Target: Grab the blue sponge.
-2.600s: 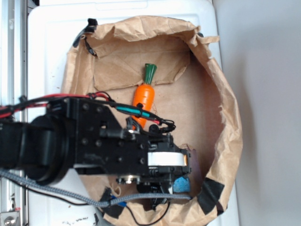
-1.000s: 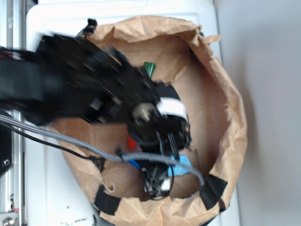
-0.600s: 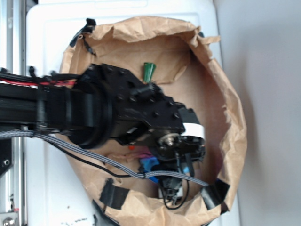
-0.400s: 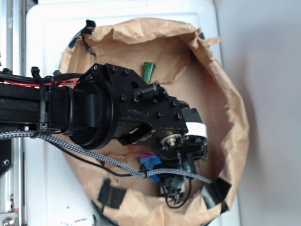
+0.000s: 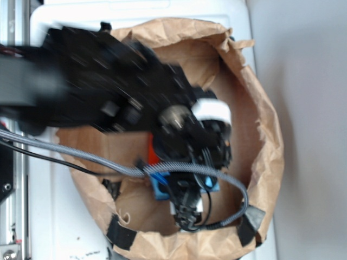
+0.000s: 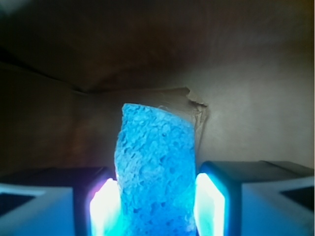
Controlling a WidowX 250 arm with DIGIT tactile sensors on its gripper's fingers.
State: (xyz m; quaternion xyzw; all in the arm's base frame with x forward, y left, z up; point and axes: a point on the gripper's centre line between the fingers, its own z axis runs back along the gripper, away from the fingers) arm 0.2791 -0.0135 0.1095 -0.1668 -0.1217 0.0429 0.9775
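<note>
1. A crumpled brown paper bag (image 5: 260,135), folded open into a wide basin with black tape patches along its near rim, is sitting on a white surface (image 5: 49,216).
2. Inside the bag, the black robot arm (image 5: 97,92) is taking up most of the view from the exterior camera, its body blurred and reaching in from the left.
3. A small strip of orange (image 5: 152,154) is showing just beside the arm's underside; too little of it is visible to say what it is.
4. The blue sponge (image 6: 155,172) is sitting inside the bag toward its near side, showing in the exterior view as a blue patch (image 5: 161,187) directly under the gripper (image 5: 187,203).
5. In the wrist view, the sponge is standing upright between the two fingers (image 6: 212,204), its porous surface filling the gap from one pad to the other.
6. The gripper (image 6: 156,206) is clenching on the sponge: both inner pads are pressing against its sides, and the sponge's top end is sticking out past the fingertips toward the bag's brown wall (image 6: 256,123).
7. A grey braided cable (image 5: 81,157) is looping from the left edge across the bag beneath the arm.
</note>
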